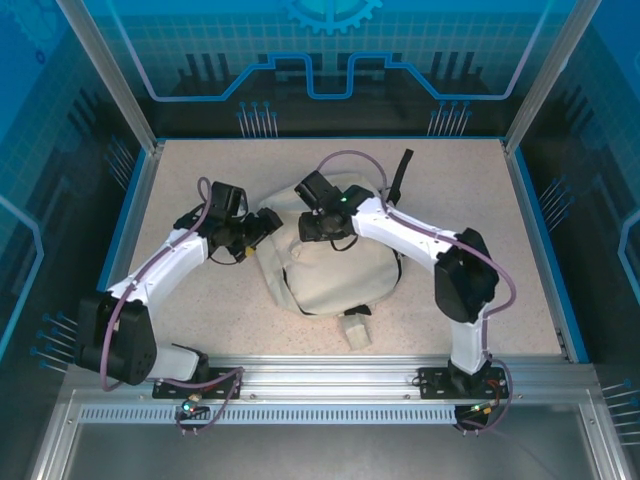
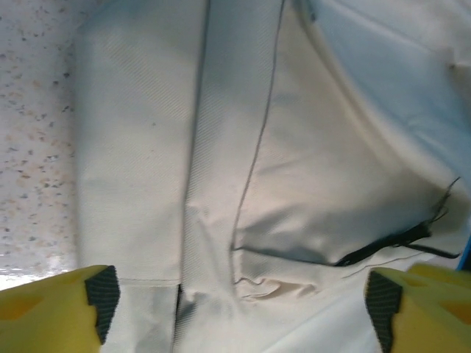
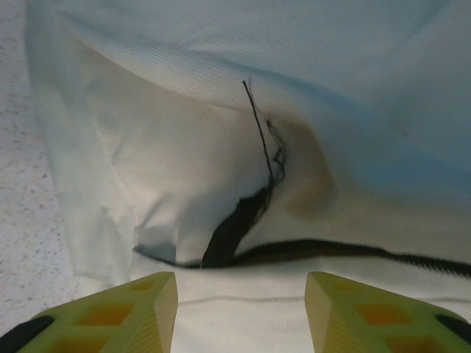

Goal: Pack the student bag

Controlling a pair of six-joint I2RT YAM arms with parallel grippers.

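Observation:
The cream student bag (image 1: pixel 340 275) lies flat in the middle of the table, with a black strap (image 1: pixel 403 166) trailing off its far side. My left gripper (image 1: pixel 266 224) hangs over the bag's far-left corner. In the left wrist view it (image 2: pixel 243 303) stands wide open above a seam and folded cream fabric (image 2: pixel 294 184), gripping nothing. My right gripper (image 1: pixel 318 230) is over the bag's left-middle part, close to the left one. Its yellow fingers (image 3: pixel 151 309) are apart, and the gripper (image 3: pixel 241 309) is open over the fabric, just short of the black zip trim (image 3: pixel 346 250).
A small cream piece (image 1: pixel 357 331) lies on the table just in front of the bag. The speckled tabletop (image 1: pixel 200 320) is ringed by a blue rim and dark, printed walls. Both arms arch in from the near rail (image 1: pixel 320 378).

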